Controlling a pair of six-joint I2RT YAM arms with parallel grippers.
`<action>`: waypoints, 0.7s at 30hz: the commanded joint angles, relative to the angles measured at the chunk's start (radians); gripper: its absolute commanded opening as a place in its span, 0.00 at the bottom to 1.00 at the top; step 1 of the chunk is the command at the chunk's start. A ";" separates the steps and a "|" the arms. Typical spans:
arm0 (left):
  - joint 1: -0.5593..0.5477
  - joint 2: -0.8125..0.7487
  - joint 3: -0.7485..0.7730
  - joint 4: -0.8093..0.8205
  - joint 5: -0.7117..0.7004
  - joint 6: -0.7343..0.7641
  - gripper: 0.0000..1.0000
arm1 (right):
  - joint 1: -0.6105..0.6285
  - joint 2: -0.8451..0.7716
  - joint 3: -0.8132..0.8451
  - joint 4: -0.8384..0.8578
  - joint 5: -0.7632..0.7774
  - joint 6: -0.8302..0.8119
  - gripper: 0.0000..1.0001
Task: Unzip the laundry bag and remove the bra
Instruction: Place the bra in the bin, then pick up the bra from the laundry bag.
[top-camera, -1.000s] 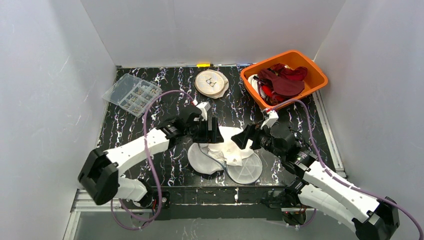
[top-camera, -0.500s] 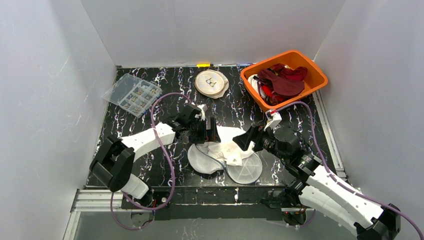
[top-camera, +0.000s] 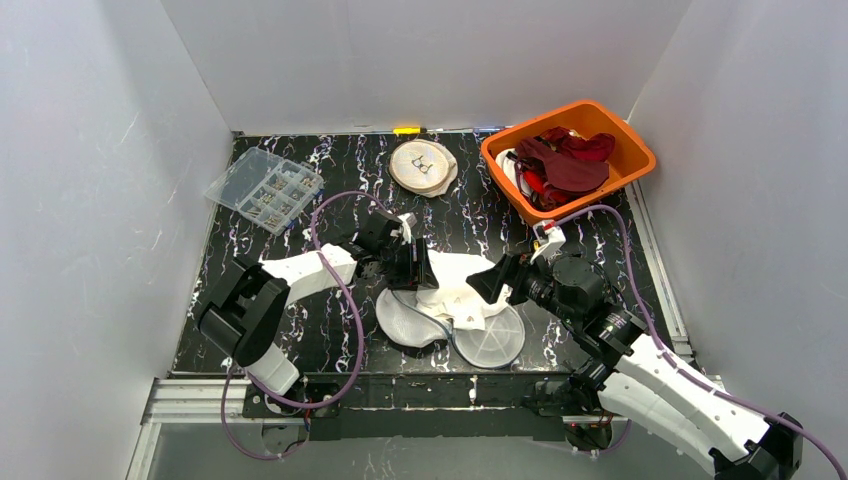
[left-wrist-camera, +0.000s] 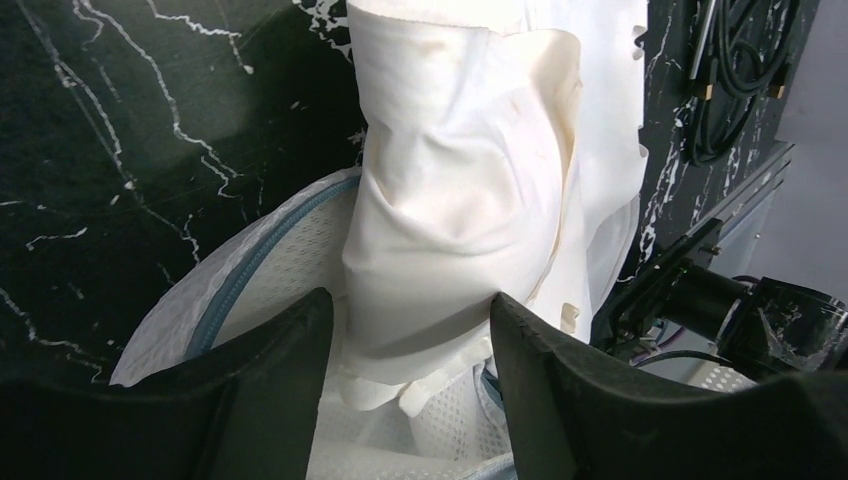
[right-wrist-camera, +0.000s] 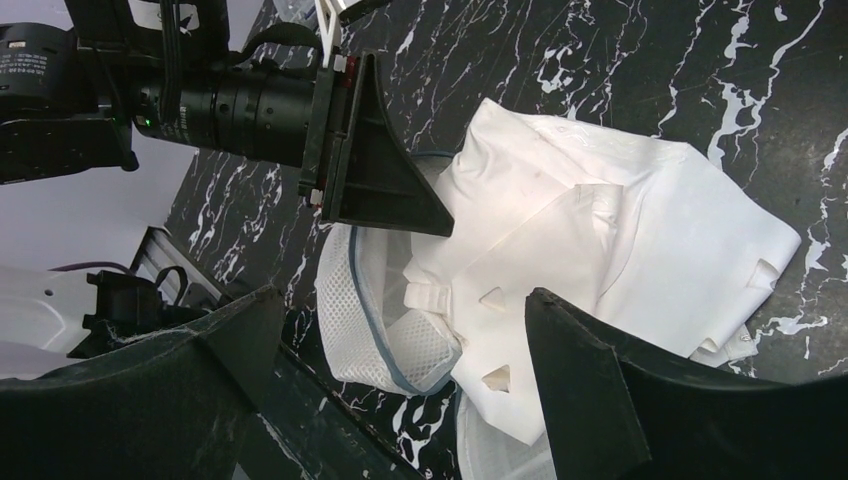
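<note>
The white mesh laundry bag (top-camera: 405, 320) lies unzipped near the table's front, its grey zipper edge (left-wrist-camera: 235, 285) curling open. The white bra (top-camera: 465, 290) lies half out of it, toward the back right. My left gripper (top-camera: 428, 272) is down at the bra's left end. In the left wrist view its fingers (left-wrist-camera: 270, 370) are closing around a bunched cup of the bra (left-wrist-camera: 450, 200). My right gripper (top-camera: 485, 282) hovers open by the bra's right side. The right wrist view has the bra (right-wrist-camera: 620, 240) and the bag (right-wrist-camera: 370, 300) lying below its spread fingers.
An orange basket (top-camera: 640, 150) holding red clothes (top-camera: 565, 165) stands at the back right. A clear compartment box (top-camera: 263, 188) sits at the back left, and a round beige disc (top-camera: 423, 165) at the back centre. A round mesh panel (top-camera: 492, 340) lies beside the bag.
The left arm's elbow has swung inward while its gripper stayed at the bra's left end. The right gripper has barely moved. The bra and bag have barely moved.
</note>
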 joint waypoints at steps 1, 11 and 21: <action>0.006 0.005 -0.016 0.051 0.084 -0.014 0.56 | -0.002 -0.024 -0.015 0.017 -0.002 0.006 0.97; 0.007 -0.004 -0.027 0.094 0.130 -0.023 0.25 | -0.002 -0.047 -0.010 -0.003 0.010 0.007 0.97; 0.007 -0.104 -0.005 0.081 0.183 -0.041 0.00 | -0.002 -0.072 0.070 -0.050 0.030 -0.007 0.97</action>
